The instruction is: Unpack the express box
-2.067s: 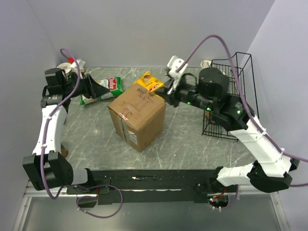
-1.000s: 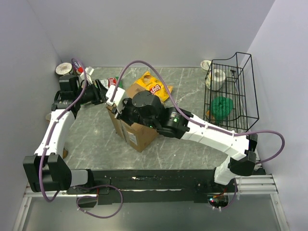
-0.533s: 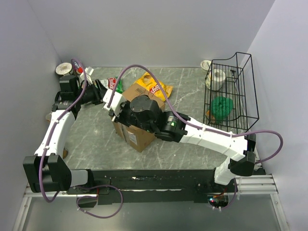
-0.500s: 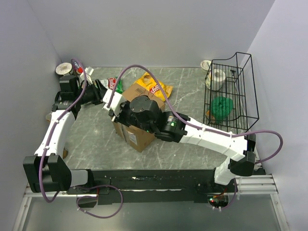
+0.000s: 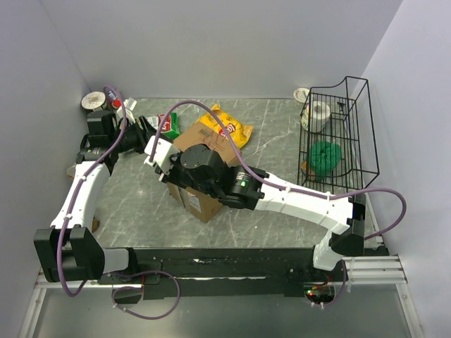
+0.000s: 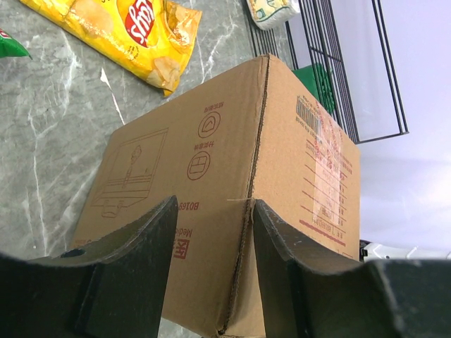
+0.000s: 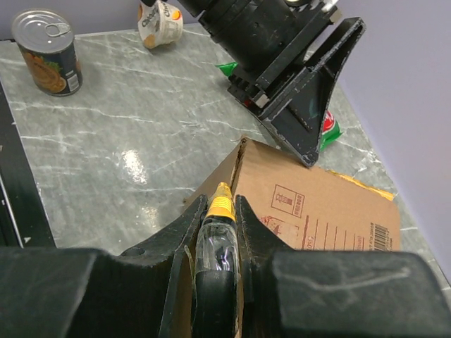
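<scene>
The right arm point(image 5: 296, 201) has swung away from the black wire basket point(image 5: 367, 127) and right across the counter point(image 5: 282, 141). It now lies over the express box point(image 5: 201, 204), and in the last half second the right end effector point(image 7: 220, 201) has crept further toward the box's left top corner. The left end effector point(image 6: 211, 211) has pushed in closer to that same corner.
</scene>
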{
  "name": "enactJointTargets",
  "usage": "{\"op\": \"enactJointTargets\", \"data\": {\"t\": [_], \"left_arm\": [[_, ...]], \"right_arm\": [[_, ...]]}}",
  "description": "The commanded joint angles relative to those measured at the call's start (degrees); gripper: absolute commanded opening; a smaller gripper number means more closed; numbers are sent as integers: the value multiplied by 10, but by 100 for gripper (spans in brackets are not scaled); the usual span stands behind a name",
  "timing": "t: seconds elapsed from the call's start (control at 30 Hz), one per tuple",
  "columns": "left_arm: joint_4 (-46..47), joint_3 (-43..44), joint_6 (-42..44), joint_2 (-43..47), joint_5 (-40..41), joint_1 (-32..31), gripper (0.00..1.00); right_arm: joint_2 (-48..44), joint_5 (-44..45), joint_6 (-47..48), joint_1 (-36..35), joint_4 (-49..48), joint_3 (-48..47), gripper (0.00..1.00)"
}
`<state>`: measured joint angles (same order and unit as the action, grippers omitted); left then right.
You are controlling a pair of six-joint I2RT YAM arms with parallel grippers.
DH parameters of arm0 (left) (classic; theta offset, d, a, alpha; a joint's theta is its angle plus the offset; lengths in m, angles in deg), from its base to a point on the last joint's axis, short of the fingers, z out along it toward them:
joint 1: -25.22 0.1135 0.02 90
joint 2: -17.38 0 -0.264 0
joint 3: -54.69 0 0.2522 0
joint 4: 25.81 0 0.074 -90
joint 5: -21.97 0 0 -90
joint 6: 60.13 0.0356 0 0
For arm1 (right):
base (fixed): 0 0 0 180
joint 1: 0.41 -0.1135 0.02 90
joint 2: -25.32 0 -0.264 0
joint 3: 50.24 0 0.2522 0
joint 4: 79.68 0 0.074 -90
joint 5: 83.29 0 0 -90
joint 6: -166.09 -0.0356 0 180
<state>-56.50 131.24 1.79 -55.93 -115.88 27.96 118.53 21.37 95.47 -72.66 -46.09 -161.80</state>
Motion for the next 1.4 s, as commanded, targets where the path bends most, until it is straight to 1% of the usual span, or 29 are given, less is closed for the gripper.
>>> {"op": "enactJointTargets", "data": {"t": [0.0, 0.27, 0.5, 0.8, 0.9, 0.93, 1.07, 1.37], "left_arm": [[-44, -21, 18, -6, 53, 1, 51], [-39, -26, 16, -7, 51, 0, 51], [-36, -31, 15, -4, 54, 0, 51], [-35, -39, 15, -2, 56, 0, 50], [-38, -39, 19, -3, 63, 1, 50], [-40, -37, 21, -3, 65, 0, 50], [-40, -39, 23, -6, 73, 0, 48], [-43, -40, 36, -17, 87, 0, 45]], "right_arm": [[7, 24, 3, -5, -17, -10, 0], [12, 33, 8, -5, -22, -9, 0], [22, 41, -6, -4, -22, -9, 0], [25, 63, 20, -4, -37, -6, 0], [27, 72, 20, -3, -13, -17, 0], [26, 74, 14, -2, 15, -22, 0], [15, 77, -13, 3, 77, -34, 0], [14, 73, -43, 19, 157, -57, 0]]}}
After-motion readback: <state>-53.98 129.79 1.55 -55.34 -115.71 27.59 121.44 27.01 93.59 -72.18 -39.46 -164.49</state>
